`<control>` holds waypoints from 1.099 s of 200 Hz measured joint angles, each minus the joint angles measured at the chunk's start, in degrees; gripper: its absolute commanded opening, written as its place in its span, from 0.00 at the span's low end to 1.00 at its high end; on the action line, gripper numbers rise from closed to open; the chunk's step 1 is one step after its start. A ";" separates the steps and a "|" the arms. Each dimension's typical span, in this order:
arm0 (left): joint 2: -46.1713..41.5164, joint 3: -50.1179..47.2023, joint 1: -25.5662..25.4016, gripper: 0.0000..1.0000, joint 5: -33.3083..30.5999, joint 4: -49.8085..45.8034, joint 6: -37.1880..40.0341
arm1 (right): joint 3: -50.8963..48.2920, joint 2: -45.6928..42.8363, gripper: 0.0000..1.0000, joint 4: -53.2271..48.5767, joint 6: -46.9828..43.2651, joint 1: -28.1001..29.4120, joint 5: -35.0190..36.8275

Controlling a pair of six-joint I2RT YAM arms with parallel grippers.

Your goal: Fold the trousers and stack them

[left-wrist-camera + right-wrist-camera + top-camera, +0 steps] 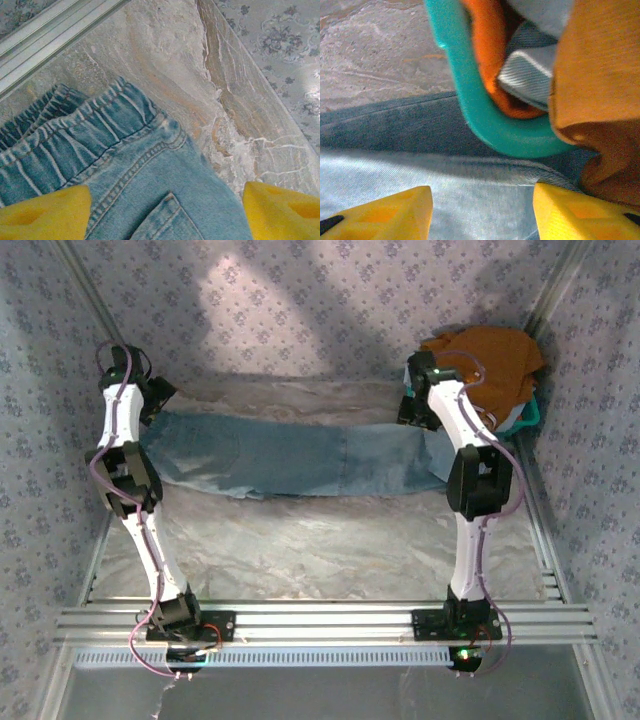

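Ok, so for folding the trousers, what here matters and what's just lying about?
For the job:
light blue jeans, spread out flat
left gripper, jaws open over the waistband end
right gripper, jaws open over the leg end

Lying about:
orange-brown garment
teal plastic basket under it

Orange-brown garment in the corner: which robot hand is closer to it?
Right. The right gripper is at the trousers' leg end, just beside the orange-brown garment; the left gripper is over the waistband, at the opposite side.
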 measured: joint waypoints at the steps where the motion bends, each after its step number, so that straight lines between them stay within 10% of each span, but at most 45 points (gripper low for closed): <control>1: -0.04 -0.13 0.00 0.81 0.00 0.00 0.02 | 0.00 -0.07 0.59 -0.04 0.00 0.13 0.15; 59: -17.99 -31.30 -3.52 0.78 0.61 9.90 -3.54 | -7.65 -10.08 0.56 1.75 1.68 12.17 4.98; 113: -15.96 -44.37 -8.79 0.72 2.10 20.92 -8.41 | -5.27 -0.28 0.08 7.37 3.67 18.60 -4.70; 159: -23.21 -59.04 -5.64 0.70 2.10 30.36 -12.76 | -15.10 4.74 0.08 10.36 3.87 16.57 -8.79; 220: -44.13 -82.93 2.05 0.69 2.05 32.83 -15.10 | -39.58 -10.25 0.14 18.95 4.98 17.18 -16.41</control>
